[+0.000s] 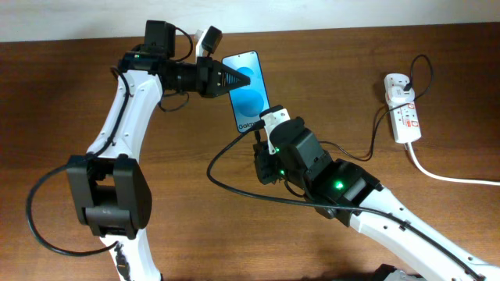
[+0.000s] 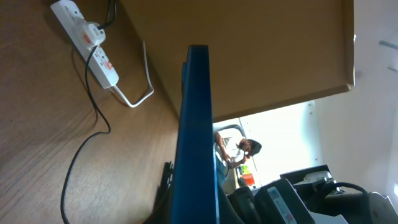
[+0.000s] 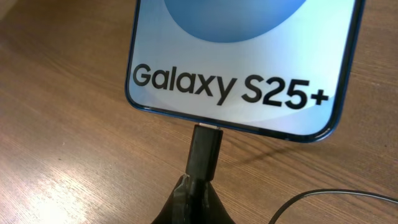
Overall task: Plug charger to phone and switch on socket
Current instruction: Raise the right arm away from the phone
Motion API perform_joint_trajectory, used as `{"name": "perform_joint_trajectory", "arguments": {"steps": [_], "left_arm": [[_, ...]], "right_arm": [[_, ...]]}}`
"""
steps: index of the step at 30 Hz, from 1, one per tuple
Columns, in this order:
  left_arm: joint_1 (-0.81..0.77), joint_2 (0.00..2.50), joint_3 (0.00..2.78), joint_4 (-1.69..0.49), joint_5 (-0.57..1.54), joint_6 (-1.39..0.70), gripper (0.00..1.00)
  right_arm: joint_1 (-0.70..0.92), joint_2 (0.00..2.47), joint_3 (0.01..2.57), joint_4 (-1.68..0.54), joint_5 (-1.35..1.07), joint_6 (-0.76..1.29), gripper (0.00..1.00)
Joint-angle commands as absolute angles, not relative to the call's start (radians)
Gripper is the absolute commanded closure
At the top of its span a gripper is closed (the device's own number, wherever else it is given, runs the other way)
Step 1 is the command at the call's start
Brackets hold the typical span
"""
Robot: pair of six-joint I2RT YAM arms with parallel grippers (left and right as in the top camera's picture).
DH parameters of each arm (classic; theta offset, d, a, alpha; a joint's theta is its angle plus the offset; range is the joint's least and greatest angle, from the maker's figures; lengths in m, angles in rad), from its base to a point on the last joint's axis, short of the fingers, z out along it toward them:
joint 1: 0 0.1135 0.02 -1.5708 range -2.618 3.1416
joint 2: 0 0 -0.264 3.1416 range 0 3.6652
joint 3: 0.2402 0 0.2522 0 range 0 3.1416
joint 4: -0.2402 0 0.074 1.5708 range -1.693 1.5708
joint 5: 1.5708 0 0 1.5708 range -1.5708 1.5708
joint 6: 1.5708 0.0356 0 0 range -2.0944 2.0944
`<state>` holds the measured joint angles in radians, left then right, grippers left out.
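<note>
The phone [image 1: 250, 87], light blue screen up, is held up over the table's centre back. My left gripper [image 1: 234, 79] is shut on its left long edge. In the left wrist view the phone [image 2: 196, 124] shows edge-on between the jaws of that gripper [image 2: 196, 214]. In the right wrist view the phone [image 3: 236, 56] reads "Galaxy S25+". The charger connector [image 3: 205, 149] meets the middle of its bottom edge, with my right gripper [image 3: 202, 186] shut on the connector. How deep the tip sits cannot be told. The right gripper [image 1: 264, 131] is at the phone's near end. The socket [image 1: 404, 109] lies far right.
A white plug adapter [image 1: 398, 87] sits in the socket, and the thin black cable [image 1: 375, 136] runs from it toward my right arm. A thick white cord [image 1: 445, 176] leaves the socket to the right edge. The socket [image 2: 87, 37] also shows in the left wrist view.
</note>
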<state>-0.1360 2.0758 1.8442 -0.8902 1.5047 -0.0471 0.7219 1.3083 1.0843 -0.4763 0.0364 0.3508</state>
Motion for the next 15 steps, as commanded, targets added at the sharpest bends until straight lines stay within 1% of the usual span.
{"name": "perform_joint_trajectory", "arguments": {"steps": [1,3,5,6,7,8,9,10,11,13,15], "left_arm": [[-0.218,2.072,1.82,-0.926,1.467,0.016,1.0],[-0.222,2.072,1.82,-0.929,1.465,0.016,1.0],[-0.22,2.072,1.82,-0.929,1.451,0.015,1.0],[-0.22,2.072,1.82,-0.929,1.401,0.002,1.0],[-0.22,2.072,1.82,-0.929,1.353,-0.021,1.0],[-0.22,2.072,1.82,-0.929,1.292,-0.048,1.0],[-0.22,2.072,1.821,-0.929,1.241,-0.083,1.0],[-0.22,2.072,1.821,-0.928,1.228,-0.109,1.0],[-0.221,2.072,1.821,-0.917,1.23,-0.157,1.0],[-0.232,2.072,1.826,-0.891,1.23,-0.266,1.0],[-0.268,2.071,1.852,-0.855,1.234,-0.363,1.0]], "right_arm": [[0.7,1.273,1.193,-0.368,0.143,0.329,0.96],[0.7,1.263,1.21,-0.401,0.143,0.33,0.94],[0.7,1.253,1.211,-0.483,0.134,0.372,0.91],[0.7,1.24,1.211,-0.52,0.098,0.382,0.86],[0.7,1.222,1.213,-0.542,0.071,0.382,0.77],[0.7,1.2,1.214,-0.553,0.059,0.382,0.66],[0.7,1.163,1.214,-0.567,0.061,0.382,0.53],[0.699,1.133,1.214,-0.58,0.064,0.382,0.45],[0.699,1.068,1.214,-0.616,0.065,0.374,0.35],[0.699,0.978,1.214,-0.683,0.109,0.374,0.26],[0.699,0.883,1.216,-0.758,0.207,0.374,0.21]]}}
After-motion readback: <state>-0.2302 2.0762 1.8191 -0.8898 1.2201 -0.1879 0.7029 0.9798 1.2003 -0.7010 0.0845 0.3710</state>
